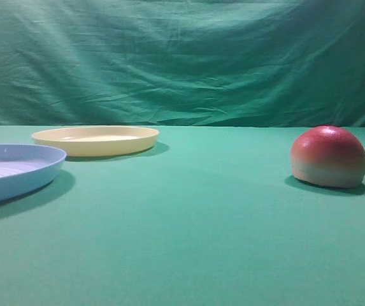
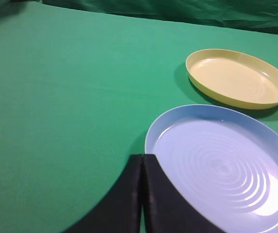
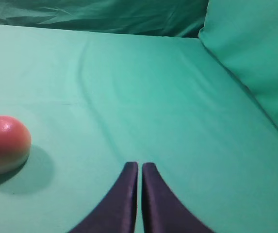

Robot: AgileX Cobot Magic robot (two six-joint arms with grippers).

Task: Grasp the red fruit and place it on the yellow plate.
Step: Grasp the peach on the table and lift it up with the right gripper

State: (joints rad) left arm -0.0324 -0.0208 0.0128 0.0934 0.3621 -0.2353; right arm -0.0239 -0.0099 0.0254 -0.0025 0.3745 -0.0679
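Observation:
The red fruit (image 1: pixel 329 156), a glossy dome fading to pale yellow-green at its base, rests on the green cloth at the right; the right wrist view has it at the left edge (image 3: pixel 4 143). My right gripper (image 3: pixel 139 166) is shut and empty, well to the right of the fruit. The yellow plate (image 1: pixel 96 139) lies empty at the back left, and the left wrist view holds it at the upper right (image 2: pixel 237 77). My left gripper (image 2: pixel 143 157) is shut and empty, just beside the near rim of the light blue plate. Neither gripper shows in the high view.
A light blue ridged plate (image 1: pixel 13 169) lies at the left front, close before the yellow one, and fills the lower right of the left wrist view (image 2: pixel 221 162). A green backdrop (image 1: pixel 182 60) hangs behind the table. A raised green fold (image 3: pixel 255 63) borders the right side.

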